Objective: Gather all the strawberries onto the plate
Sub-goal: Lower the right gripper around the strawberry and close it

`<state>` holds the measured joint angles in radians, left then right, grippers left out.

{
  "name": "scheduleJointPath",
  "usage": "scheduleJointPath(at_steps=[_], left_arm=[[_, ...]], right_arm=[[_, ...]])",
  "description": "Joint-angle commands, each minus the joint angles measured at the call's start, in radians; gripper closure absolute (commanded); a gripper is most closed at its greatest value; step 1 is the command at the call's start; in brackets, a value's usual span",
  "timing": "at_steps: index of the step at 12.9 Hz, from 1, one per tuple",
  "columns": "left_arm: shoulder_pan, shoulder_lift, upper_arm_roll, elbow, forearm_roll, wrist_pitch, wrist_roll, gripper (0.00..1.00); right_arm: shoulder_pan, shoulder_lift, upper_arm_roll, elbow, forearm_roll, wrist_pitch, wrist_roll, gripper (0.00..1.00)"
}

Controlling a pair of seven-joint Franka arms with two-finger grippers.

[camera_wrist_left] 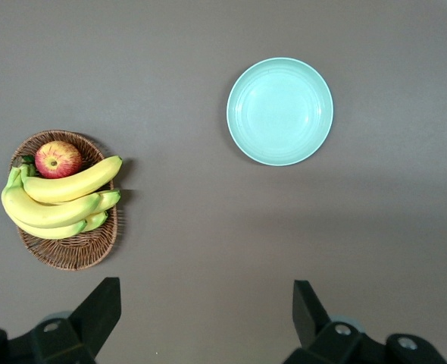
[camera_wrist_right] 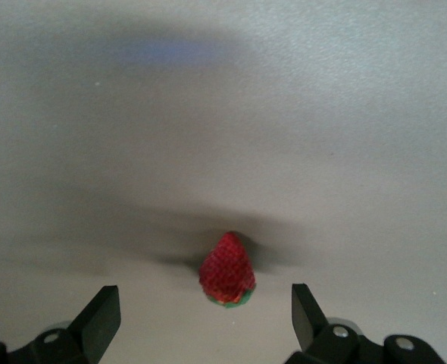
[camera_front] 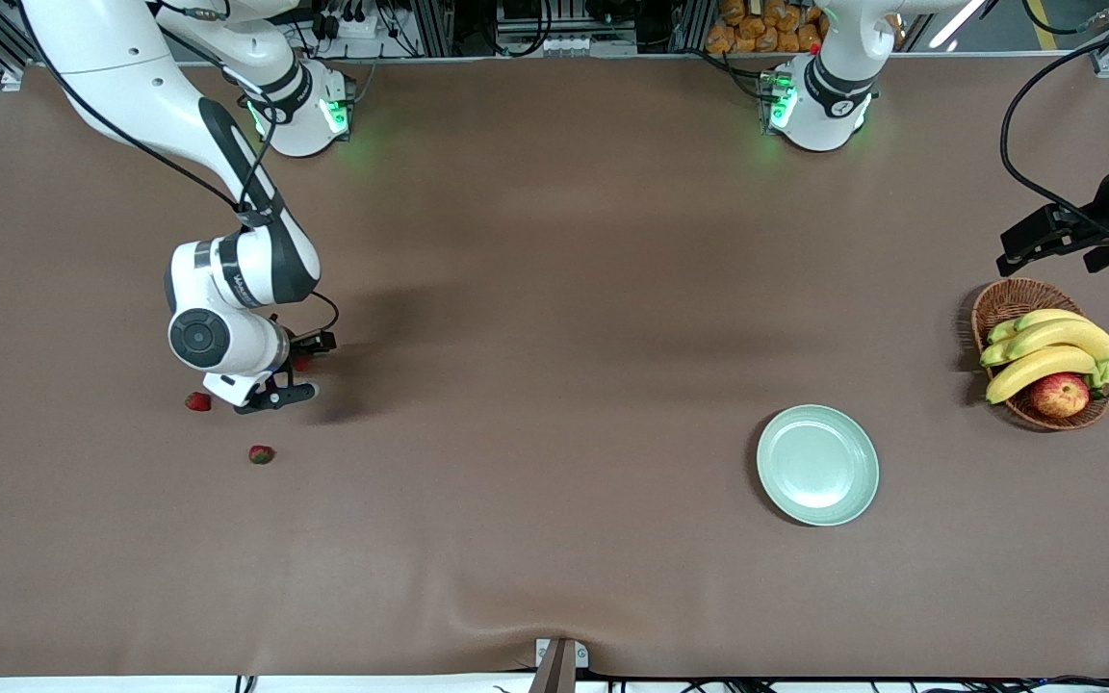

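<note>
Strawberries [camera_front: 262, 454] lie toward the right arm's end, well apart from plate [camera_front: 817, 465].

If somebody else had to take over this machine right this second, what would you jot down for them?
Right gripper: open, low over the table at the right arm's end, a strawberry below its fingers, not gripped.
Left gripper: open, empty, waiting above the table near the fruit basket.
Two more strawberries lie on the table: one beside the right gripper, one nearer the front camera.
Plate: bare, toward the left arm's end.
Done: nothing delivered. Left: all three strawberries.
</note>
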<state>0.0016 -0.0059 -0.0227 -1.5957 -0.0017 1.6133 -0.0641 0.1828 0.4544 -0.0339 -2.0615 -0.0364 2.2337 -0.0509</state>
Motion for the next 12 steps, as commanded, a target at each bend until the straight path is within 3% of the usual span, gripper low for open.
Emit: scheduleJointPath(at_steps=[1,12], left_arm=[[0.009,0.007,0.0,0.017,-0.026,-0.016,0.009,0.0],[0.009,0.014,0.004,0.013,-0.026,-0.016,0.029,0.0]], right_arm=[[-0.029,0.006,0.009,-0.009,-0.02,0.033,-0.007,0.0],[-0.028,0.032,0.009,-0.009,-0.02,0.06,0.002,0.0]])
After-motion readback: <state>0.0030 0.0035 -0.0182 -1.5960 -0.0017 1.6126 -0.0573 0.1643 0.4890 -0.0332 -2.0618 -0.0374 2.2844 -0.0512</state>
